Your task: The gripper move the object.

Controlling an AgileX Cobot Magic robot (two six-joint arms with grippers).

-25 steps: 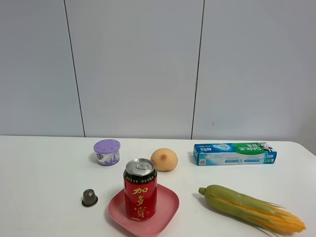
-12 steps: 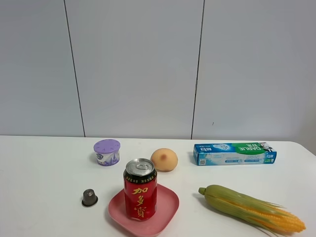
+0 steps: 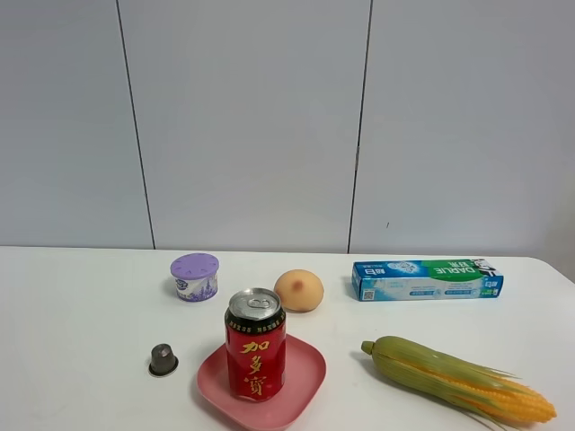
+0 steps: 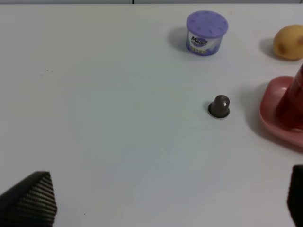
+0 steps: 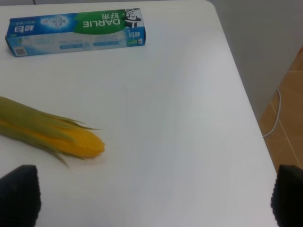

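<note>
The red can (image 3: 255,346) with yellow characters and a silver top stands upright on a pink plate (image 3: 304,375) at the front middle of the white table. Neither arm shows in the exterior high view. In the left wrist view only a sliver of the can (image 4: 294,97) shows on the plate (image 4: 274,118); my left gripper (image 4: 163,201) is open and empty above bare table, well away from the can. My right gripper (image 5: 154,194) is open and empty over the table's right end, near the corn.
A lavender-lidded tub (image 3: 195,276), a peach-coloured fruit (image 3: 298,290) and a toothpaste box (image 3: 427,278) stand behind the plate. A small dark capsule (image 3: 163,359) lies left of it, a corn cob (image 3: 458,379) to its right. The table's right edge (image 5: 246,104) drops off.
</note>
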